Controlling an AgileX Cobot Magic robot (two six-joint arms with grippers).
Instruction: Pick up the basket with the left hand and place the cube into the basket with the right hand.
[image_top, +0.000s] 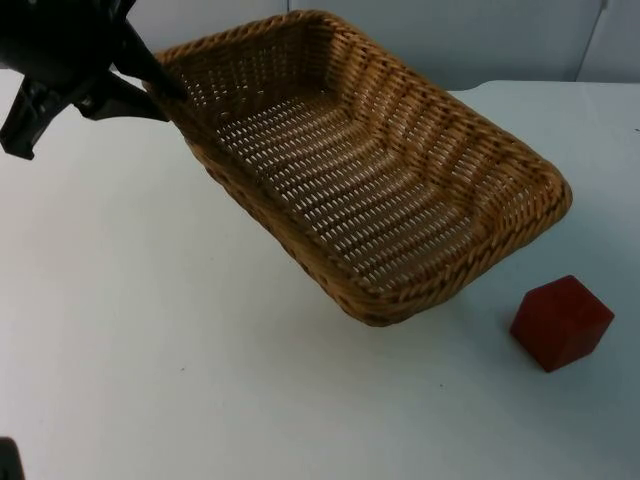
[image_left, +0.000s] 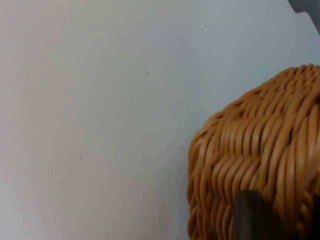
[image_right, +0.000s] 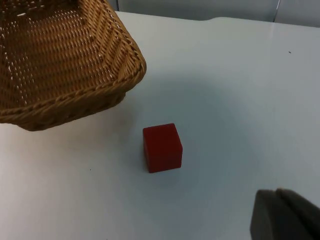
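Top view, left hand (image_top: 168, 98) pinching basket (image_top: 360, 170) rim

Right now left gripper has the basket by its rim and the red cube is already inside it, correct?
Not quite. The left gripper does hold the basket by its rim, but the red cube is not inside it: the top view shows it on the white table beside the basket, apart from it.

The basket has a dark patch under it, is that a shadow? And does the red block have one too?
Yes: in the top view a soft grey shadow lies on the table below the basket, which the left gripper holds tilted by its rim. In the right wrist view the red cube casts a faint, blurry-edged shadow, so the light looks diffuse.
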